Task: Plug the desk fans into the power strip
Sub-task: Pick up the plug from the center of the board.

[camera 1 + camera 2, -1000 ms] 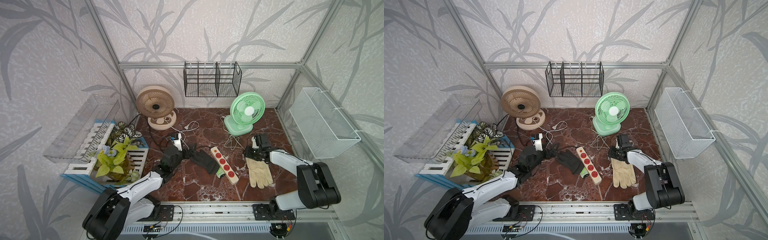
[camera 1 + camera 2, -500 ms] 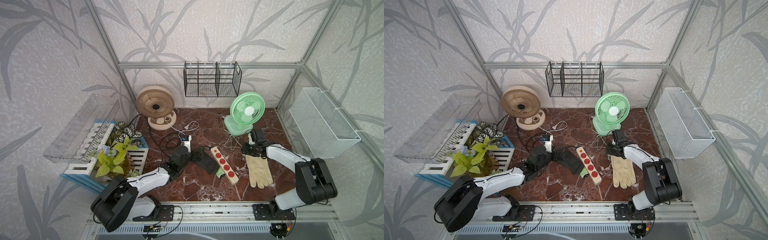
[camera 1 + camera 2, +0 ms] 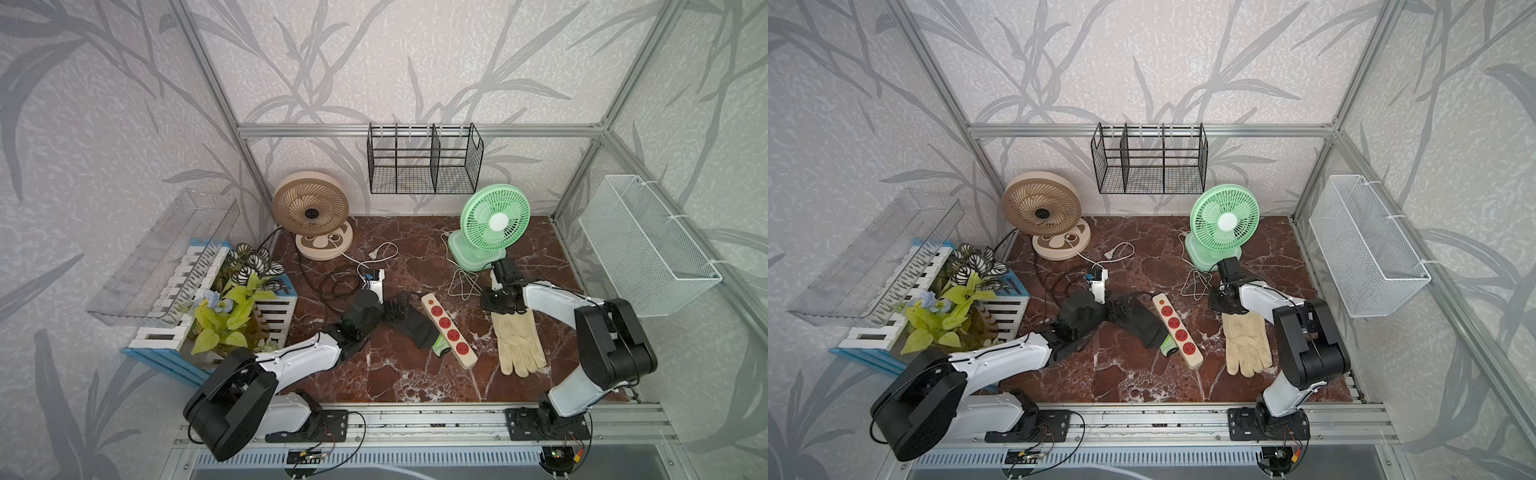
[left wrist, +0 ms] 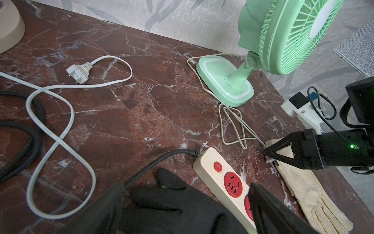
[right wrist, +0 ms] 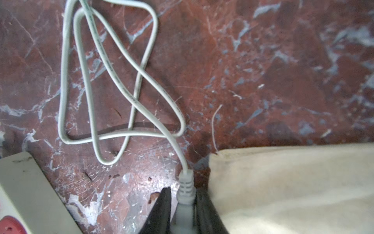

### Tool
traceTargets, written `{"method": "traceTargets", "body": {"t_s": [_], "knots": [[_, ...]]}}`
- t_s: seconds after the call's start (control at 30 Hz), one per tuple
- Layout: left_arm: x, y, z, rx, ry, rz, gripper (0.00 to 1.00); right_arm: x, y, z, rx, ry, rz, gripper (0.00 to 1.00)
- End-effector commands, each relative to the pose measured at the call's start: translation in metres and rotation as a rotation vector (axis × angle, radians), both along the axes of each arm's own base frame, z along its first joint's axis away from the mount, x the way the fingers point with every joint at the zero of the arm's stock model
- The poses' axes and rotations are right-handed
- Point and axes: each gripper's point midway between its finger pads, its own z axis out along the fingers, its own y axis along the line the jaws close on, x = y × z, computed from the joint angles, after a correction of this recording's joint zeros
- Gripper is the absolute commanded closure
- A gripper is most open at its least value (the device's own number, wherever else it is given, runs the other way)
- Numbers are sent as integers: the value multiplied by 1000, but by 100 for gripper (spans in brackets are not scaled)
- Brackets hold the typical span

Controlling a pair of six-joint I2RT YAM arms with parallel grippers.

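The green desk fan (image 3: 492,226) (image 3: 1223,226) stands at the back right. Its white cord (image 5: 129,91) loops over the marble to a white plug (image 5: 185,182). My right gripper (image 5: 183,192) (image 3: 496,297) is low on the table, shut on that plug, at the cuff of a cream glove (image 5: 293,182). The power strip (image 3: 449,330) (image 4: 218,182) lies diagonally mid-table, its red sockets facing up and bare. My left gripper (image 4: 186,188) (image 3: 397,309) hangs open over a black glove (image 4: 172,208), one finger (image 4: 267,208) above the strip.
A beige fan (image 3: 311,212) stands back left, and its white plug (image 4: 78,74) lies loose on the marble. A plant crate (image 3: 232,307) fills the left side. Black cable coils (image 3: 332,282) lie beside the left arm. A white wire basket (image 3: 648,245) hangs right.
My right gripper has slid a little left to the plug and closed on it. My left arm has reached further right, over the black glove toward the strip, still open.
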Motion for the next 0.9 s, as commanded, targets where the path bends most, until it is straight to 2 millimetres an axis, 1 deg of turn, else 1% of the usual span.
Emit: {"method": "traceTargets", "body": {"t_s": [0.0,0.07,0.1,0.2,0.23,0.47,0.57,0.7,0.87], "knots": [[6,-4,11,3,-27,0,0,-9,11,-6,-4,54,47,75],[5,-4,10,5,-25,-2,0,-10,15,-5,-8,57,57,81],[5,-4,11,4,-26,-3,0,-11,16,-2,-12,56,58,86],[5,-5,12,4,-29,-6,0,-14,19,7,-6,35,61,98],[5,-5,14,1,-33,-8,0,-15,21,11,-1,27,62,100],[1,-5,21,-6,-56,-17,0,-19,31,44,84,-63,65,100],[-2,-10,25,-21,-68,-42,0,-20,38,66,161,-136,57,100],[-9,-22,30,-83,-87,-105,0,-23,49,98,291,-233,34,100],[-21,-32,43,-146,-131,-169,0,-27,57,127,431,-313,-2,100]]}}
